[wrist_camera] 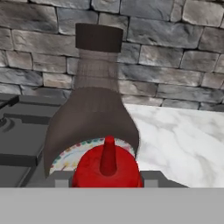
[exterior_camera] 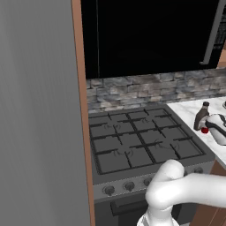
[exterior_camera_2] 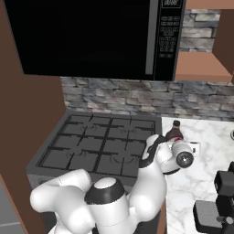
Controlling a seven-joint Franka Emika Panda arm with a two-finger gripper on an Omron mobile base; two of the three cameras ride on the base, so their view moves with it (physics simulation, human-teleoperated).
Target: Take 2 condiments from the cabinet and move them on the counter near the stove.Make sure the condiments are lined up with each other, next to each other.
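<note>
The dark brown bottle [wrist_camera: 94, 113] with a darker brown cap stands upright on the white marble counter [wrist_camera: 183, 140], just right of the black stove [exterior_camera: 132, 141]. Directly in front of it in the hand view is the red squeeze bottle [wrist_camera: 107, 168], between my fingertips [wrist_camera: 61, 178]. My gripper [wrist_camera: 107, 180] is shut on the red bottle. From the left base view the brown bottle [exterior_camera: 202, 117] rises behind my gripper [exterior_camera: 207, 129], and a spot of the red bottle [exterior_camera: 205, 130] shows at the hand. The brown bottle [exterior_camera_2: 174, 132] stands just behind my hand. The two bottles are very close; whether they touch I cannot tell.
A black microwave [exterior_camera: 150, 35] hangs over the stove [exterior_camera_2: 100, 146], with a stone backsplash [exterior_camera_2: 137, 98] behind. A brown wooden cabinet [exterior_camera_2: 201, 68] sits at the upper right. A dark appliance [exterior_camera_2: 219, 201] stands on the counter [exterior_camera_2: 201, 176] at the front right. A tall grey panel [exterior_camera: 39, 110] stands on the left.
</note>
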